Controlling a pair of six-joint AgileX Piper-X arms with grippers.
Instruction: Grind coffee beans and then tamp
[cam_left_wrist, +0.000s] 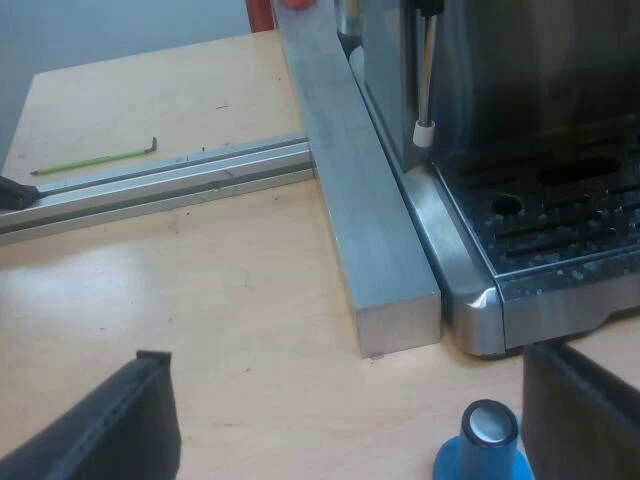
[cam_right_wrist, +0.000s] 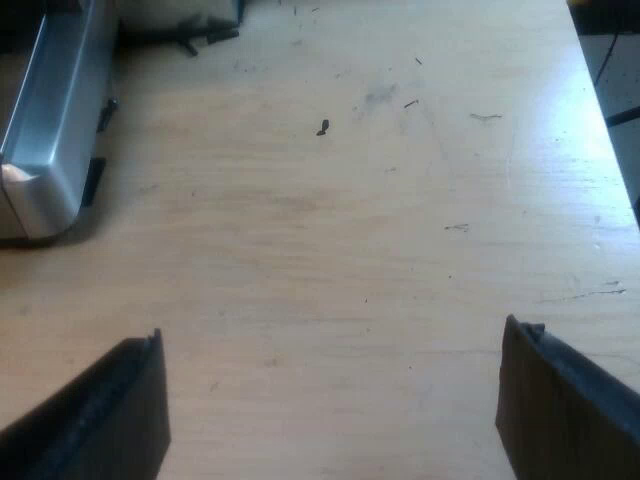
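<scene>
Tamper (cam_left_wrist: 488, 440) upright on the bench (cam_left_wrist: 200, 290), blue skirt and shiny metal cap, just off the front corner of the espresso machine (cam_left_wrist: 470, 290). Left gripper (cam_left_wrist: 345, 400) above it, fingers spread wide, tamper close by one of them, nothing gripped yet. Looks dense and rigid, probably heavy for its size; slick on the cap, so better pinched around the blue body below. Right gripper (cam_right_wrist: 335, 335) hovering above the bench, fingers released, machine's corner nearby. Drip tray (cam_left_wrist: 560, 230) speckled with droplets on the grate; below the slots, too dark to tell. Metal bar (cam_left_wrist: 370, 220) snug along the machine's side.
</scene>
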